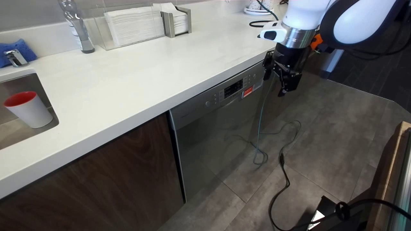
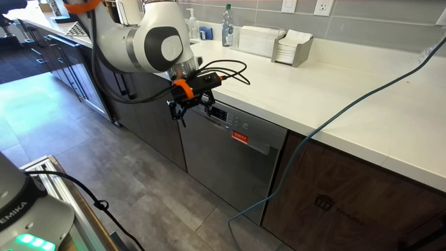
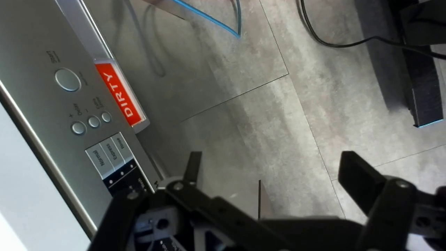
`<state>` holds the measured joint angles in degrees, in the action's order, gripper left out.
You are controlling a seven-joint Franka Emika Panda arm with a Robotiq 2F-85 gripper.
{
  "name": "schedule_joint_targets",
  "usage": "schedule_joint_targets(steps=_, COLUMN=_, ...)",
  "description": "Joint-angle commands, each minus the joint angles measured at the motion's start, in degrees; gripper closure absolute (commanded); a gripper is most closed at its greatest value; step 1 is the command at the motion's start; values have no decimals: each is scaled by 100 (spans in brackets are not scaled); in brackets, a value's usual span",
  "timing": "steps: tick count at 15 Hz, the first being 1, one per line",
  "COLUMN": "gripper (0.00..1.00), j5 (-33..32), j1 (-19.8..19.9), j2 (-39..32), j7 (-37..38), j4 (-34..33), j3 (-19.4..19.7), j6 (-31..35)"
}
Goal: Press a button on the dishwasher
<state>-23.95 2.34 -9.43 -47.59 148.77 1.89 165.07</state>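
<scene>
The grey steel-fronted dishwasher (image 1: 212, 154) stands under the white counter; it also shows in an exterior view (image 2: 223, 164) and along the left of the wrist view (image 3: 38, 55). Its top strip has a dark display (image 1: 233, 88), partly hidden behind my gripper in an exterior view. In the wrist view a large round Start button (image 3: 68, 79), several small round buttons (image 3: 93, 121) and rectangular programme buttons (image 3: 109, 155) show. My gripper (image 3: 270, 153) is open and empty, pointing down in front of the dishwasher's top, seen in both exterior views (image 1: 273, 86) (image 2: 196, 120). Contact is not visible.
A red DIRTY sign (image 3: 120, 93) sits below the buttons. The white counter edge (image 2: 264, 108) overhangs the dishwasher. A blue cable (image 2: 296, 157) hangs over the counter to the floor. A napkin holder (image 1: 178, 21), soap bottle (image 1: 80, 32) and cup (image 1: 30, 110) in the sink stand farther off.
</scene>
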Motion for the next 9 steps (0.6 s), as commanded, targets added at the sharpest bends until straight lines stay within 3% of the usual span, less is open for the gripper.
schedule_joint_targets(steps=1, gripper=0, j5=16, j1=183, j2=-339, j7=-535, j4=5, j3=-125, j6=576)
schedule_joint_targets(steps=8, gripper=0, j5=-192, j1=301, j2=-448, j7=-908, j4=2, j3=0, j6=1259)
schedule_joint_targets(steps=9, gripper=18, j5=-198, j1=325, j2=-465, j7=-954, j4=0, j3=7, j6=1356)
